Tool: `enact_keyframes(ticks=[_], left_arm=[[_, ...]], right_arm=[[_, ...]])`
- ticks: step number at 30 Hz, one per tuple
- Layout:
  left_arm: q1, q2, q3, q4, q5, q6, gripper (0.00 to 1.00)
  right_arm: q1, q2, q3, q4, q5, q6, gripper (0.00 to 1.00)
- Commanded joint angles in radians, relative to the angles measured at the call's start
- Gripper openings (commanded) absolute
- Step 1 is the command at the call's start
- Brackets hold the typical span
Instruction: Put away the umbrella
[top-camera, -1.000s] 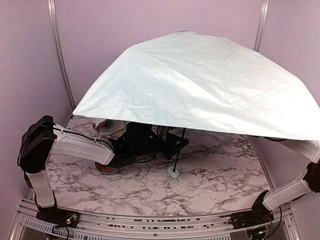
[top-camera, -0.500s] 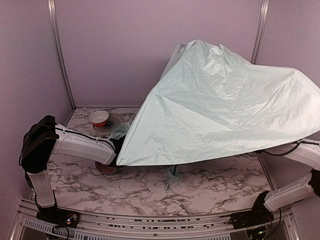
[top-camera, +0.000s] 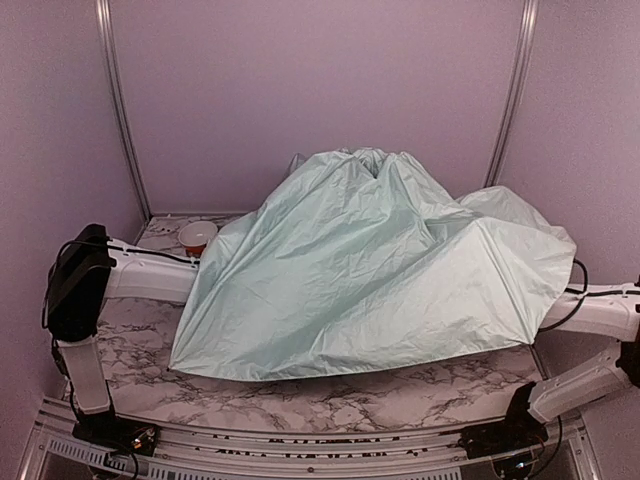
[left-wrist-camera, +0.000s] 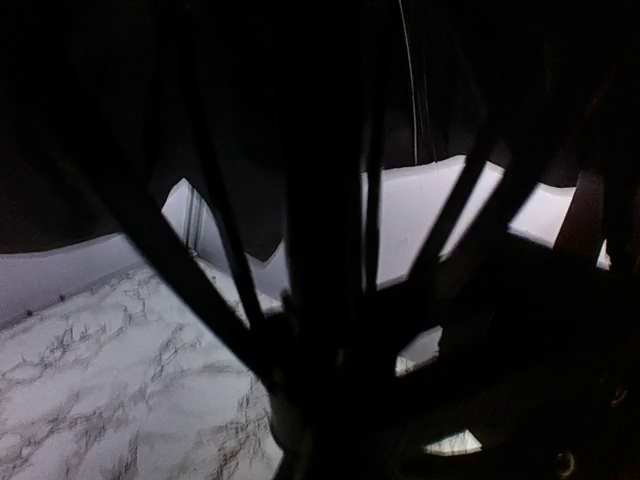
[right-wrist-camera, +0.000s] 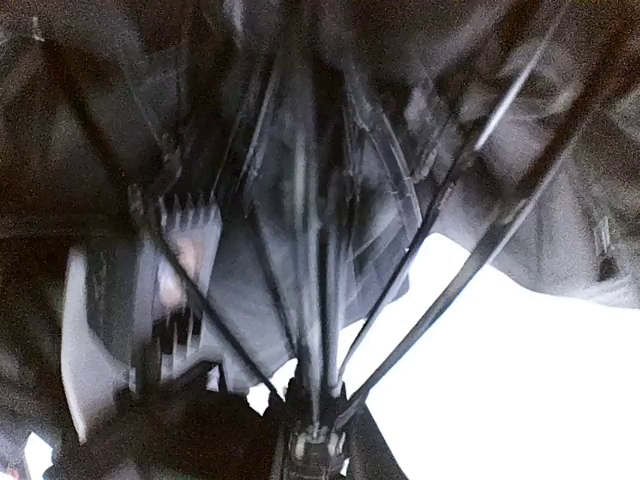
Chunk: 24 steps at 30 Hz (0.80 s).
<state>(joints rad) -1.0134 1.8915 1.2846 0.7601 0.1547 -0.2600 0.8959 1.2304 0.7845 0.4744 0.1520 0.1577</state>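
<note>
Far left, left arm: white-and-black robot arm (top-camera: 130, 275) reaches from the left edge toward the middle of the overhead frame, and its forward end goes under the fabric.
Left gripper: hidden by the canopy from above and lost in the dark in its own wrist view. Its jaws are together; on what, cannot be told.
Upper left, bowl: small orange-red bowl with a white inside (top-camera: 199, 236) sits on the table at the back, just beside the canopy's left edge.
Centre, umbrella: pale mint-green folding umbrella (top-camera: 370, 270) fills the middle of the overhead frame, draped over the white-and-grey marble table (top-camera: 400, 400). The fabric is slack and wrinkled, bunched into folds at a peak in the upper centre. It spreads down to a wide hem at lower left and a corner at the right. Shaft and handle are not seen from above.
Right, right arm: second white arm (top-camera: 600, 312) comes in from the right edge and goes under the hem.
Right gripper: covered from above and blurred in its wrist view; apart or together cannot be told.
Left wrist view only: underside of the canopy, with black lining (left-wrist-camera: 100, 120) and thin black ribs (left-wrist-camera: 190, 270) crossing the frame. Marble shows at lower left beneath the hem.
Right wrist view only: ribs fanning up from a dark hub (right-wrist-camera: 312, 440) at bottom centre, all blurred; a bright gap lies at lower right.
</note>
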Motion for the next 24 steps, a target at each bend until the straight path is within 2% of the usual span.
enact_keyframes(ticks=[1,4,9,10,12,15,17,21,24], left_arm=[[0.001,-0.034,0.049,0.254,-0.008,-0.013,0.0],[0.001,-0.036,0.019,0.255,0.005,-0.042,0.0],[-0.009,-0.056,-0.104,0.262,-0.031,-0.064,0.0],[-0.013,-0.06,-0.125,0.262,-0.044,-0.065,0.03],[-0.024,-0.067,-0.165,0.258,-0.063,-0.067,0.23],[-0.041,-0.08,-0.214,0.208,-0.06,-0.06,0.4],[-0.056,-0.089,-0.24,0.166,-0.052,-0.049,0.45],[-0.078,-0.118,-0.302,0.134,-0.037,-0.016,0.48],[-0.085,-0.151,-0.345,0.125,-0.015,0.011,0.5]], right_arm=[[0.017,0.013,-0.048,-0.168,-0.055,0.015,0.1],[0.017,-0.007,-0.038,-0.135,-0.016,0.002,0.09],[-0.016,-0.018,0.08,-0.13,0.054,0.018,0.02],[-0.026,-0.013,0.108,-0.131,0.074,0.028,0.03],[-0.046,-0.002,0.162,-0.127,0.091,0.041,0.03],[-0.127,0.009,0.255,-0.131,0.093,0.042,0.0],[-0.166,0.01,0.313,-0.143,0.095,0.02,0.0],[-0.248,-0.003,0.383,-0.15,0.077,-0.062,0.0],[-0.338,-0.025,0.426,-0.188,-0.014,-0.098,0.0]])
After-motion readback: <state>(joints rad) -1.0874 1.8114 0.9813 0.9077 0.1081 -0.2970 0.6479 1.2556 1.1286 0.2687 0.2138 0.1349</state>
